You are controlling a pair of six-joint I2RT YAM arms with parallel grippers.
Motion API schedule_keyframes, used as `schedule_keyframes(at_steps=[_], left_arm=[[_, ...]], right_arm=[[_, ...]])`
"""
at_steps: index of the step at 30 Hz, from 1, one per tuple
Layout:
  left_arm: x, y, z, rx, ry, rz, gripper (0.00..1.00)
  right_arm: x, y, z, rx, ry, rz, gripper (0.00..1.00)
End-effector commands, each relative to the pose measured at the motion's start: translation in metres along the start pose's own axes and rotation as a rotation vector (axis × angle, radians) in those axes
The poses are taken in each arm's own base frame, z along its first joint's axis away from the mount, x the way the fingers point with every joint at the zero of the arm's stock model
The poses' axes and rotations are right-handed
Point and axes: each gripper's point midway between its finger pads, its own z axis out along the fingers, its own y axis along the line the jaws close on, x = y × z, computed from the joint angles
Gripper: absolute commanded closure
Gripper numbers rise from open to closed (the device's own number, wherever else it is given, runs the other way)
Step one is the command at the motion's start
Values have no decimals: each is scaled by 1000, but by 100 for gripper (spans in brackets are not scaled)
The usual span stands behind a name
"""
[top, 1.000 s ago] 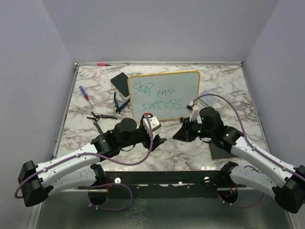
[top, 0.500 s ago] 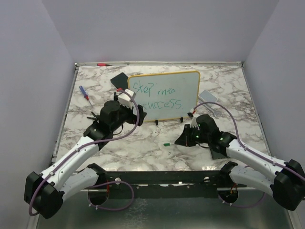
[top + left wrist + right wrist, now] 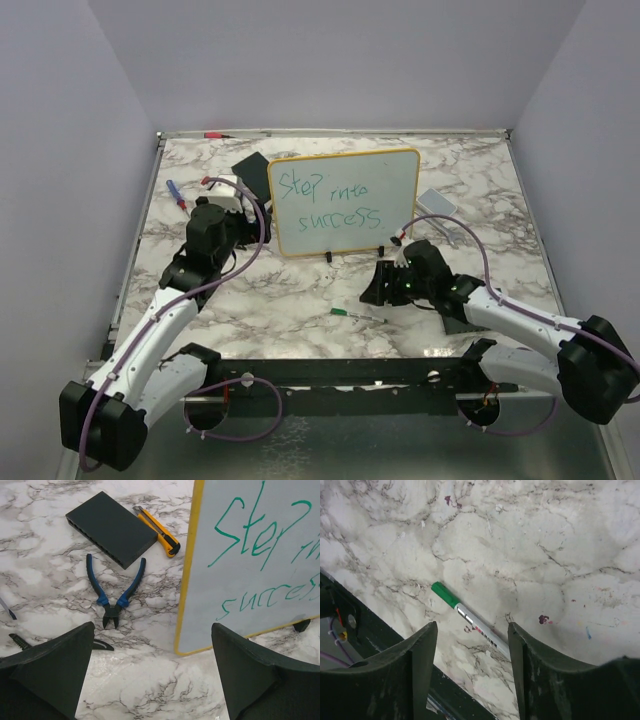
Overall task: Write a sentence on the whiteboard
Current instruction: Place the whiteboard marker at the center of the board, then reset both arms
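Marker (image 3: pixel 360 316) now on table (image 3: pixel 290 295); yellow-framed whiteboard (image 3: pixel 400 175), green two-line sentence (image 3: pixel 340 217)

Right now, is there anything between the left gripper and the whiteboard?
Nothing visible stands in the way. The left gripper is open, and only bare marble table lies between it and the whiteboard, whose yellow left edge is just ahead to its right. The blue pliers lie off to the left, apart from the board.

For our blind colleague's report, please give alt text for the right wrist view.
A marker with a green end lies loose on the marbled table, seen between the open fingers of the right hand, which holds nothing.
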Motion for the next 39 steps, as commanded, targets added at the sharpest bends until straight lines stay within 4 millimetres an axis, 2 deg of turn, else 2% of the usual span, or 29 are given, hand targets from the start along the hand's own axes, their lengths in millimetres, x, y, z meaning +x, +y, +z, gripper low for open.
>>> schedule_keyframes(at_steps=[1, 6, 9, 12, 16, 20, 24, 29, 33, 36, 39], left_arm=[[-14, 17, -3, -70, -36, -43, 1], [-16, 35, -2, -128, -42, -83, 1], [-17, 49, -4, -183, -51, -103, 1], [-18, 57, -5, -205, -54, -111, 1], [-20, 68, -8, -257, -66, -114, 1], [-22, 80, -13, -321, -70, -103, 1], [-36, 86, -24, -363, -126, -115, 1], [-56, 96, -40, -435, -210, -166, 1], [-63, 99, -47, -450, -231, -148, 1], [-64, 98, -48, -446, -229, -132, 1], [-64, 98, -49, -444, -225, -121, 1]], right_arm=[[-11, -15, 1, 95, -58, 7, 34], [-33, -29, -13, 223, -134, 13, 12], [-52, -34, -28, 262, -210, 7, 4], [-67, -50, -45, 318, -268, 15, 1], [-87, -87, -71, 434, -339, 55, 1], [-115, -119, -107, 523, -457, 133, 0], [-145, -142, -148, 589, -627, 195, 0], [-183, -130, -190, 603, -859, 83, 1], [-202, -115, -216, 590, -1020, -56, 2], [-207, -105, -229, 577, -1102, -136, 2], [-205, -104, -232, 580, -1124, -155, 2]])
